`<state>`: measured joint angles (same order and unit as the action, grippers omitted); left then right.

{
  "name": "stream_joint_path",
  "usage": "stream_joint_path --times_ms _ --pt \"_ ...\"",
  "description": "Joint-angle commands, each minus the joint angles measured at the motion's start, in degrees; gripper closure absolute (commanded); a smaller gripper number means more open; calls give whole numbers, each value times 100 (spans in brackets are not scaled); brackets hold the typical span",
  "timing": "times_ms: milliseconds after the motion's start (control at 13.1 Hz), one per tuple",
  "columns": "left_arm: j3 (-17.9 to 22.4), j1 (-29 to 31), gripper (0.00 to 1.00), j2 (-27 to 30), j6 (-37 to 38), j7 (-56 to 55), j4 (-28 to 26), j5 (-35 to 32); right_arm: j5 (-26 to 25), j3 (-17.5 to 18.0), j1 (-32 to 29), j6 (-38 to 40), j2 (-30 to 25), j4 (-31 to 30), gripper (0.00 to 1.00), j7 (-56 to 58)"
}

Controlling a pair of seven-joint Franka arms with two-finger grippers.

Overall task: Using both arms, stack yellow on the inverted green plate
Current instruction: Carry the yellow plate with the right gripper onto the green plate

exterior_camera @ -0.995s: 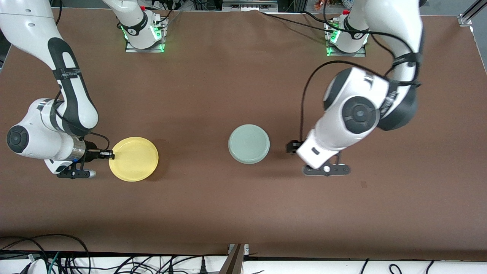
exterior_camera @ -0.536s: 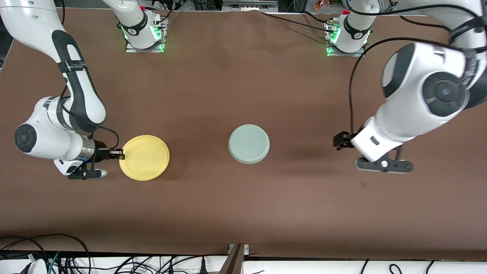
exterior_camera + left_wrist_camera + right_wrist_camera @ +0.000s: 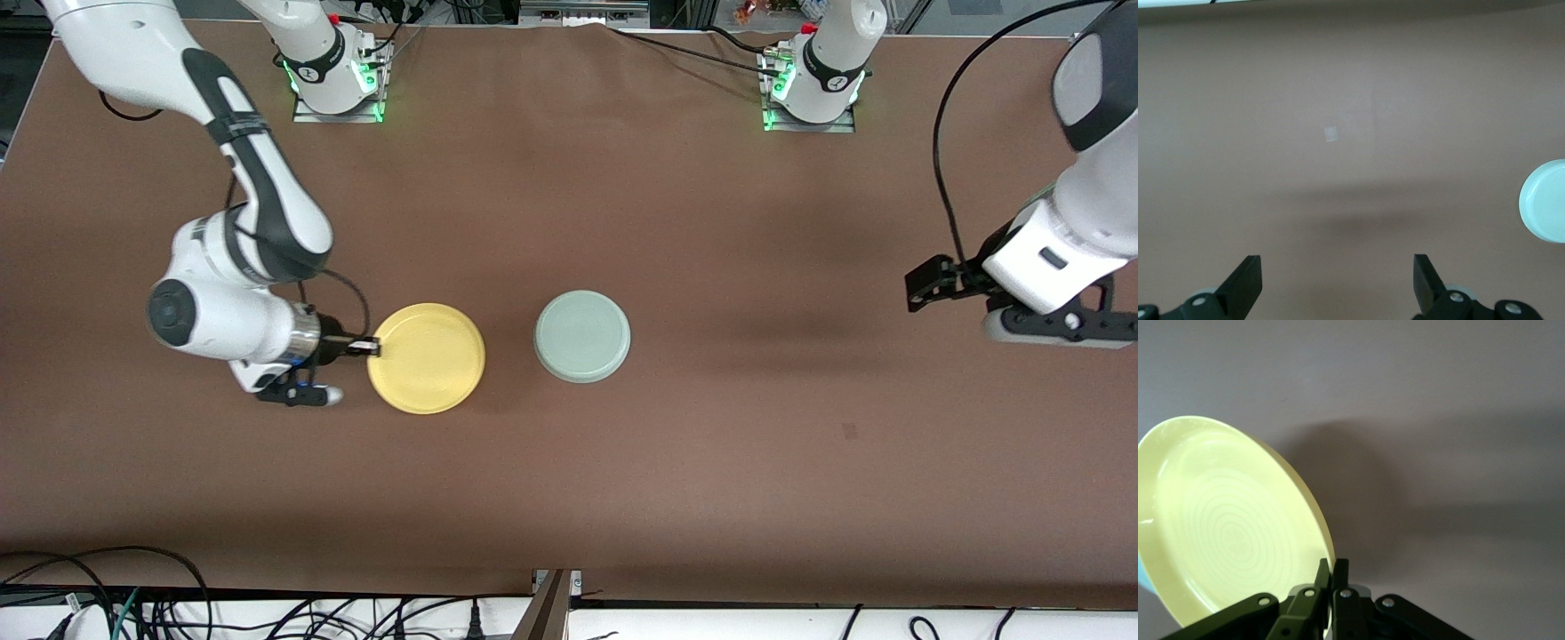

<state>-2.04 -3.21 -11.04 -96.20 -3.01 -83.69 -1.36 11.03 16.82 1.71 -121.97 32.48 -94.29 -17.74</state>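
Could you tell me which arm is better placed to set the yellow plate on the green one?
Right: its gripper pinches the round yellow plastic plate, airborne beside the pale green plate; left gripper is open, empty.

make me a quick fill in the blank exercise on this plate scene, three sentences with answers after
1. The right gripper is shut on the rim of the ____ plate.
2. The green plate lies on the table with its rim facing ____.
3. The left gripper, over the table's left-arm end, has its fingers ____.

Missing words: yellow; down; open

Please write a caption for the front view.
Right gripper carries yellow plate toward inverted green plate; left gripper open.
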Motion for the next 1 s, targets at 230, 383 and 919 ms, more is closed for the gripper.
stream_joint_path --times_ms 230,383,919 --pt "-253 487 0 1341 -971 229 -2045 -75 461 -3 1268 -608 258 34 100 -1011" --pt "-262 584 0 1316 -936 834 -2011 -66 453 -12 1568 -914 399 25 100 -1283" --pt "-245 602 0 1192 -883 855 -1862 -40 435 -30 2009 -1856 962 -10 100 -1355"
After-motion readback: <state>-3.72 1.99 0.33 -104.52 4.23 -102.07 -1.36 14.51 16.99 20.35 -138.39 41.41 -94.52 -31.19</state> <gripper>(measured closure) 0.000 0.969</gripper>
